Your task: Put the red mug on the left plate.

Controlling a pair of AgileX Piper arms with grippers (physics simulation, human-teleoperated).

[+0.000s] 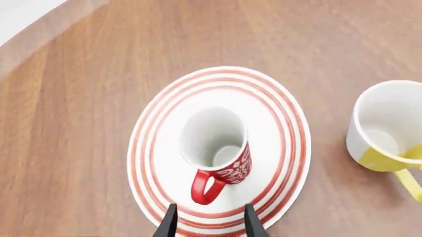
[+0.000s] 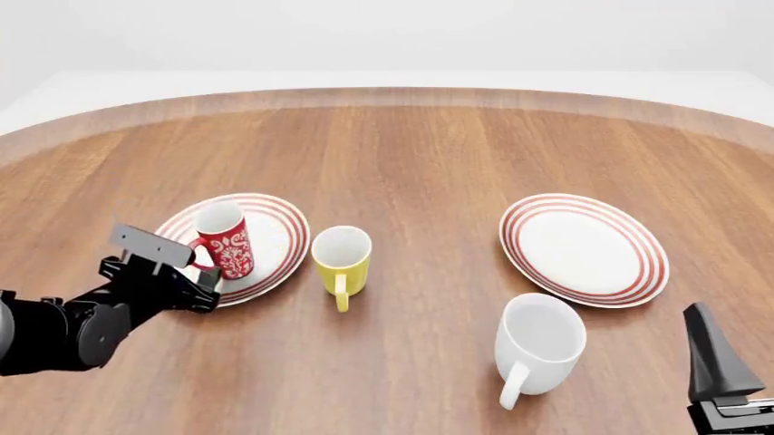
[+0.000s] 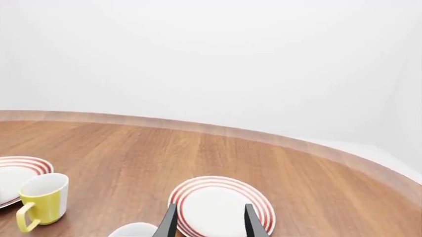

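A: Where is the red mug (image 2: 225, 241) placed relative to the left pincer (image 1: 209, 224)?

B: It is seen standing upright on the left plate (image 2: 281, 237), at the middle left of the front view, with its long axis vertical and its mouth up. From the left wrist view the mug lies just ahead of the pincer, its loop handle turned toward the fingertips. The fingers are spread apart and nothing is held between them; the handle is not touched. The task is judged as good as done, so only a clear path for drawing the arm away is called for.

A: And the other arm?

B: The right pincer (image 3: 209, 223) is found at the lower right corner of the front view, well apart from the mug; its fingers are likewise spread and empty. The left arm is clearly the nearer.

A: What is counted on the surface (image 2: 423, 154), left to right?

B: Three mugs: the red one, a yellow mug (image 2: 340, 259), a white mug (image 2: 537, 343). Two ringed plates: the left one and the right plate (image 2: 585, 247).
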